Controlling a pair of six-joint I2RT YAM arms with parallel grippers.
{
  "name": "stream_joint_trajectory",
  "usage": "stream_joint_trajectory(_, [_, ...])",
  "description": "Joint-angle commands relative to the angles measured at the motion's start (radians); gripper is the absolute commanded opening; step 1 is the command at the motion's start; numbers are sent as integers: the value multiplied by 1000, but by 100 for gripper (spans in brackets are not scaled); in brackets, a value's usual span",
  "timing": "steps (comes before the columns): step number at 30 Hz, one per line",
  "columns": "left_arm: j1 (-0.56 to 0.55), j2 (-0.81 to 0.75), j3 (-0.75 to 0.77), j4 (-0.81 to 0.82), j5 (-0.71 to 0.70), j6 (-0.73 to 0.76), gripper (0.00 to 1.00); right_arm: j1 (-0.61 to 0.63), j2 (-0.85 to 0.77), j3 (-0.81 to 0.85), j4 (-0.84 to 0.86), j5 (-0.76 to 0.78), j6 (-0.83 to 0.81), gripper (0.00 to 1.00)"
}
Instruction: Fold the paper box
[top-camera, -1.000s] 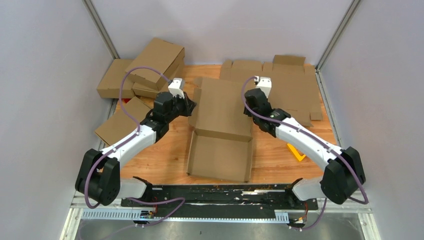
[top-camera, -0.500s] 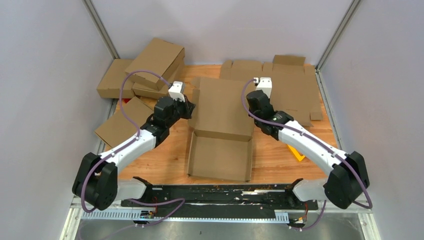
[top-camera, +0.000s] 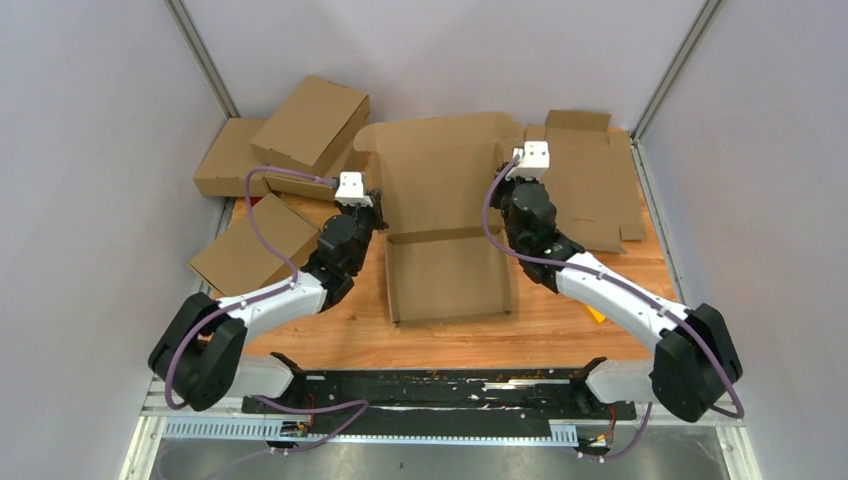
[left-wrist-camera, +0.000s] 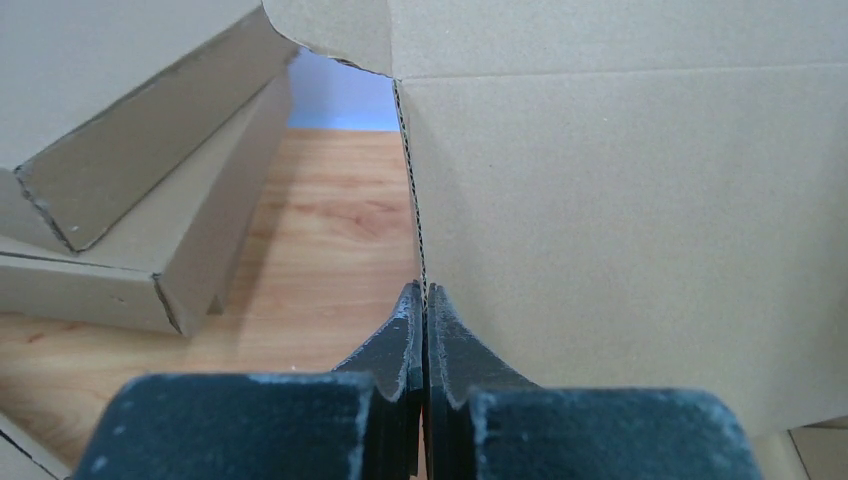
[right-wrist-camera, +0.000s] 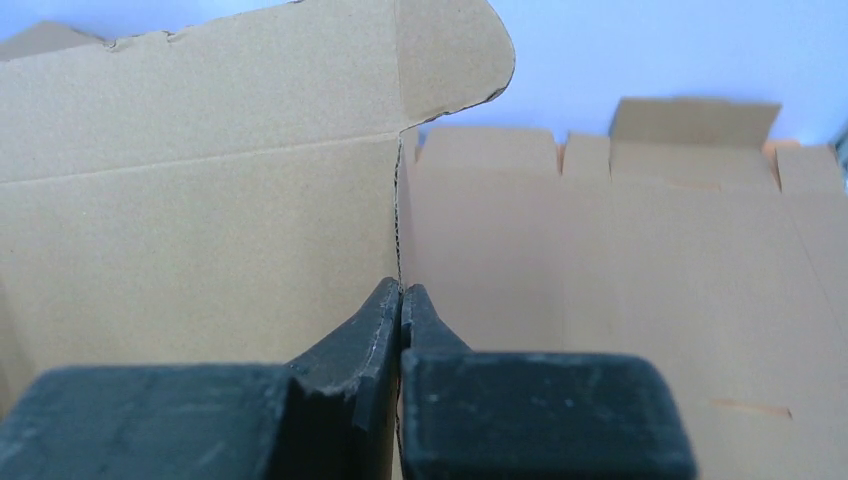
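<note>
No writing, label, brand or number can be read in any view. The paper box (top-camera: 445, 275) shows only plain brown cardboard.

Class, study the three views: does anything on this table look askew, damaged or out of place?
Only the folded boxes at the far left: they lie in a loose pile, the top one tilted across the others. The paper box itself looks undamaged, its lid pinched and raised by the left gripper and right gripper.
</note>
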Motion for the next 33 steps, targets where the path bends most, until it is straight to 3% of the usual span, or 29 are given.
stream_joint_trajectory(1, [-13, 77, 32, 216, -50, 15, 0, 37, 78, -61, 456, -52, -157, 0])
stream_joint_trajectory(4, [-17, 152, -6, 333, 24, -4, 0, 51, 109, -141, 522, -44, -178, 0])
stream_joint_trajectory(9, [-71, 198, -76, 464, 55, 129, 0, 102, 158, -307, 762, 17, -237, 0])
stream_joint_trajectory(14, [-109, 186, -170, 521, 65, 170, 0, 121, 103, -362, 688, 30, -185, 3])
stream_joint_trajectory(21, [-136, 177, -240, 557, 65, 114, 0, 139, 73, -383, 576, 60, -141, 17])
stream_joint_trajectory(26, [-135, 182, -261, 629, 63, 131, 0, 131, -67, -328, 236, 2, -74, 41])
stream_joint_trajectory(28, [-137, 169, -264, 629, 70, 146, 0, 88, -134, -269, 49, -97, -24, 46])
stream_joint_trajectory(31, [-135, 157, -275, 645, 91, 171, 0, 10, -202, -203, -200, -265, 74, 68])
stream_joint_trajectory(33, [-135, 153, -279, 657, 96, 176, 0, -32, -232, -171, -299, -354, 100, 76])
